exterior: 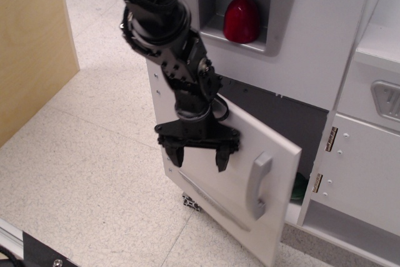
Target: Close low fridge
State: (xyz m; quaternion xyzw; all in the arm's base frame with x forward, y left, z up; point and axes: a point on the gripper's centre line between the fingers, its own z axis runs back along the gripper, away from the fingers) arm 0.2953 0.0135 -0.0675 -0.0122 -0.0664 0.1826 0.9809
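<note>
Hand (199,157) spread, empty, against door (231,179), which stands ajar; fingers may slip leftward, leaving fridge unclosed.

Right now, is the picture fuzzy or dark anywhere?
In the observation.image view, light is even and soft; the gripper and the grey handle look sharp. The gap behind the fridge door is in shadow, so the green thing inside barely shows.
</note>
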